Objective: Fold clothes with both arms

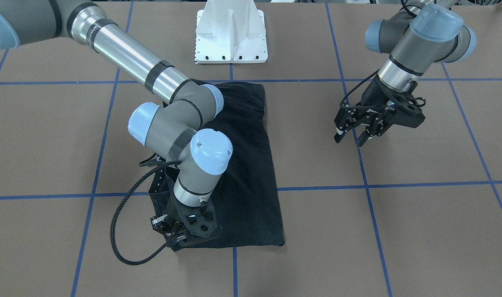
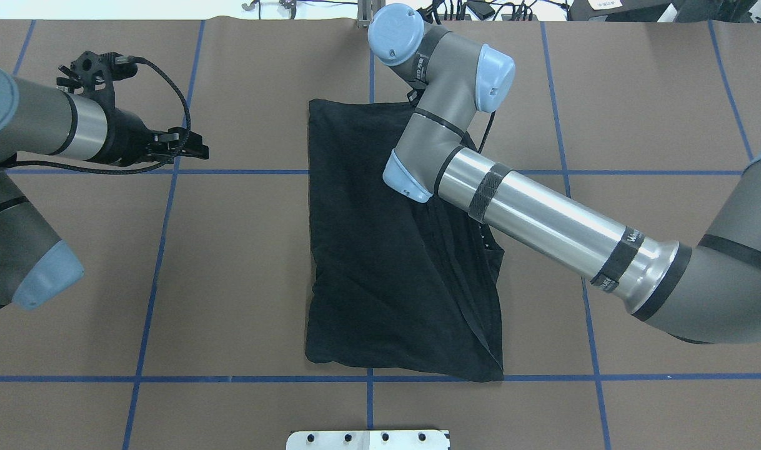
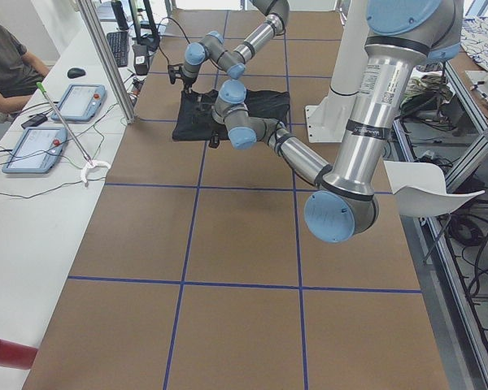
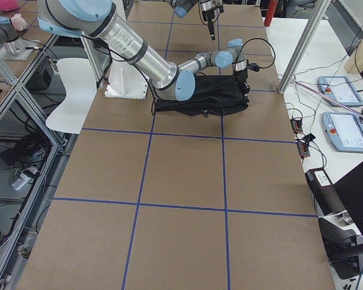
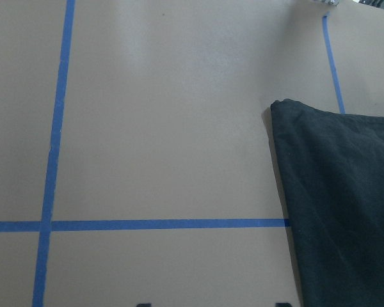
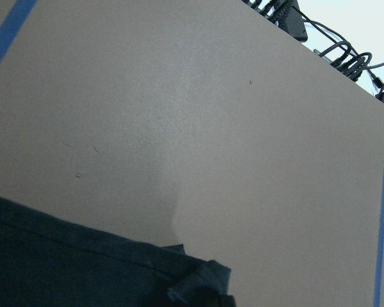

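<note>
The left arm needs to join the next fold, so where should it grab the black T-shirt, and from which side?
Probably the corner of the T-shirt farthest from the robot, on the side of the left gripper. The right gripper is at the opposite corner of that edge. Come in low across the bare table beside it, since the cloth lies flat there.

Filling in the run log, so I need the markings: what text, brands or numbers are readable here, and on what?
"WAV…": white letters on a black strap round the right arm; the rest is unreadable.
Printing on the left arm tube: too small to read.
Tablets on the side bench: screens too small to read.
T-shirt: no print showing.
</note>
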Controlling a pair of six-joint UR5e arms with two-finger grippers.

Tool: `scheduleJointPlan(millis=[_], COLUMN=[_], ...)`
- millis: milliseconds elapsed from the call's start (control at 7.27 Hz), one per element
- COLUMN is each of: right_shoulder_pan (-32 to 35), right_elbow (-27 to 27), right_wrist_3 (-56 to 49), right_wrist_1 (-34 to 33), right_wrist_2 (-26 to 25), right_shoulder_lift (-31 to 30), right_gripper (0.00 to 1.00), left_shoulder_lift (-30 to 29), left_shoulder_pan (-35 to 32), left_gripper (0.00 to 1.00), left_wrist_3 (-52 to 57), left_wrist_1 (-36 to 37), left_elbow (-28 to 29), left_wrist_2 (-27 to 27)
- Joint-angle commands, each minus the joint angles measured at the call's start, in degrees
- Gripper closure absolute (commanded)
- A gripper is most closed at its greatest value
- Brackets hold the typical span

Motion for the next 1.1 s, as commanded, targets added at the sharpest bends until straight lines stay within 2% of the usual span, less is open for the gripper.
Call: scheduleJointPlan(millis=[0, 138, 275, 550, 825, 963], right_shoulder_pan=[1.51, 1.95, 2.04, 3.0, 1.78, 0.47], right_elbow=[0.52, 0.52, 0.52, 4.18, 14.35, 22.93], right_wrist_3=[-3.11, -4.43, -4.7, -6.28, -4.89, -2.79], right_wrist_1=[0.42, 3.47, 3.76, 3.07, -8.3, -12.28], right_wrist_2=[1.37, 1.46, 1.72, 5.31, 6.47, 6.56], right_shoulder_lift=[-1.98, -3.3, -3.4, -4.71, -4.63, -8.29], right_gripper=[0.82, 0.4, 0.0, 0.0, 0.0, 0.0], left_shoulder_lift=[-0.03, -0.03, -0.03, -0.03, -0.12, -0.12], left_shoulder_pan=[0.0, 0.0, 0.0, 0.0, 0.0, 0.0], left_gripper=[0.29, 0.29, 0.29, 0.29, 0.29, 0.29], left_wrist_3=[-0.11, -0.11, -0.11, -0.02, -0.02, -0.02], left_wrist_1=[0.0, 0.0, 0.09, 0.09, 0.09, 0.09], left_elbow=[0.03, 0.03, 0.03, 0.12, 0.12, 0.12], left_wrist_2=[0.01, 0.01, 0.01, 0.01, -0.08, -0.08])
